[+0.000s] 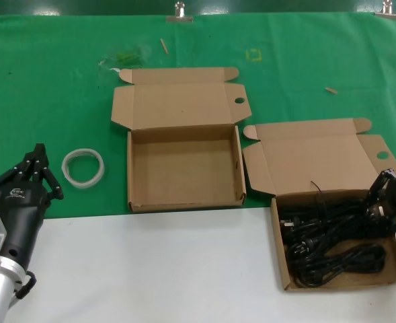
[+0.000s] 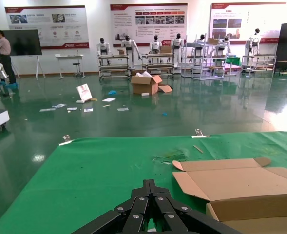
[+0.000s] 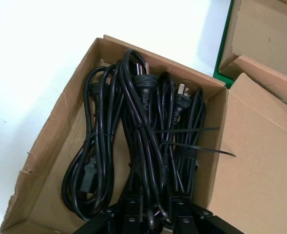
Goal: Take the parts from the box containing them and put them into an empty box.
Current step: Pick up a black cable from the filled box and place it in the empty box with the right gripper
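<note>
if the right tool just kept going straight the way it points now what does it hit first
Most likely the power cords: the right tool sits low over the box containing them, aimed at the middle bundle. Depth is unclear, but nothing lies between.

The left gripper (image 1: 42, 169) hangs idle at the near left with its fingers drawn together to a point, while the right gripper (image 1: 384, 195) reaches low at the far right edge, fingers hidden
</note>
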### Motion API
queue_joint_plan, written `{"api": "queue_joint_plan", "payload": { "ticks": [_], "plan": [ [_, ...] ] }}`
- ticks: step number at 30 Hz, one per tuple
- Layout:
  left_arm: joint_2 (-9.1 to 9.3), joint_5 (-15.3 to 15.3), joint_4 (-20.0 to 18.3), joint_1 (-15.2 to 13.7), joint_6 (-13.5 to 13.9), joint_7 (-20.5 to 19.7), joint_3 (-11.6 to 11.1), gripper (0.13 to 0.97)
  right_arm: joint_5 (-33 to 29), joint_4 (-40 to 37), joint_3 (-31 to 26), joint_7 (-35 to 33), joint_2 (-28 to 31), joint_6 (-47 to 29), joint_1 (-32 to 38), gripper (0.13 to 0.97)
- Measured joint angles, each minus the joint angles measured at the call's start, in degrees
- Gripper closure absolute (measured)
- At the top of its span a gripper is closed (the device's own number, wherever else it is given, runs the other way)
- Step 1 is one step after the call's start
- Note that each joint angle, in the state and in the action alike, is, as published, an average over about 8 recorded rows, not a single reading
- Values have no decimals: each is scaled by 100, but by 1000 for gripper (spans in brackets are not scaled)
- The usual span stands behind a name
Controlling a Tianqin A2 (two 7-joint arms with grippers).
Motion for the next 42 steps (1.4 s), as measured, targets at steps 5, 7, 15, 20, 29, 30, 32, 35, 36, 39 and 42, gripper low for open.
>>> {"api": "queue_joint_plan", "payload": {
  "ticks": [5, 7, 15, 20, 29, 30, 32, 35, 36, 39, 42],
  "plan": [
    [0, 0, 0, 0, 0, 0, 0, 957, 14, 169, 19, 103, 76, -55, -40, 850],
    [0, 0, 0, 0, 0, 0, 0, 957, 19, 237, 31, 149, 107, -78, -45, 866],
    [0, 0, 0, 0, 0, 0, 0, 957, 59, 534, 95, 383, 245, -198, -34, 913],
    [0, 0, 0, 0, 0, 0, 0, 957, 101, 758, 150, 585, 345, -304, -12, 913],
    [0, 0, 0, 0, 0, 0, 0, 957, 165, 1081, 238, 917, 461, -464, 75, 913],
    [0, 0, 0, 0, 0, 0, 0, 957, 172, 1098, 248, 938, 456, -466, 92, 913],
    [0, 0, 0, 0, 0, 0, 0, 957, 189, 1122, 269, 972, 426, -453, 133, 913],
    [0, 0, 0, 0, 0, 0, 0, 957, 218, 1120, 297, 996, 328, -392, 206, 913],
    [0, 0, 0, 0, 0, 0, 0, 957, 226, 1110, 304, 998, 285, -366, 231, 913],
    [0, 0, 0, 0, 0, 0, 0, 957, 240, 1048, 306, 988, 123, -273, 311, 913],
    [0, 0, 0, 0, 0, 0, 0, 957, 245, 962, 289, 957, -65, -168, 378, 913]
  ]
}}
